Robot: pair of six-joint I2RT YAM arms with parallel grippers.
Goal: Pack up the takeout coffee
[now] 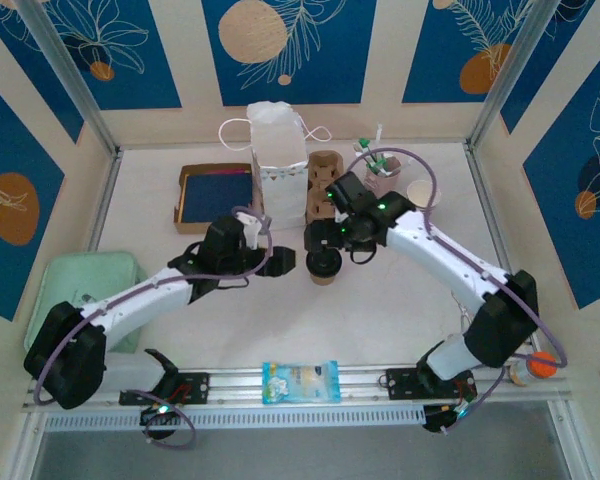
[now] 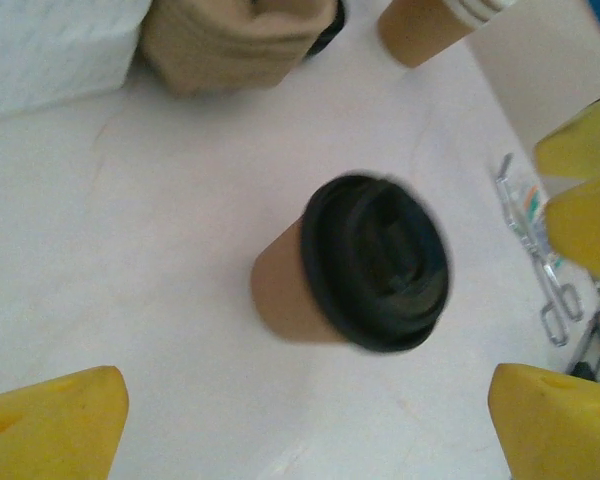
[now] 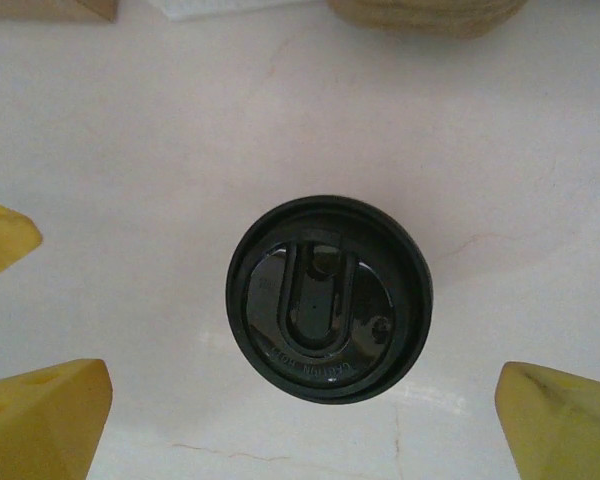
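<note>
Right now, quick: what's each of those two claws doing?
Left gripper: open, holding nothing, to the left of the brown paper cup with black lid.
Right gripper: open, holding nothing, over the same cup.

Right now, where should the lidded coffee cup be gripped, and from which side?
Probably the brown paper wall just under the black lid, approached level from the side: the cup stands upright, and its lid overhangs the wall.

Overhead, I see the white bag and pulp carrier walling off the frame above the lidded cup; bare worktop lies open below it.
</note>
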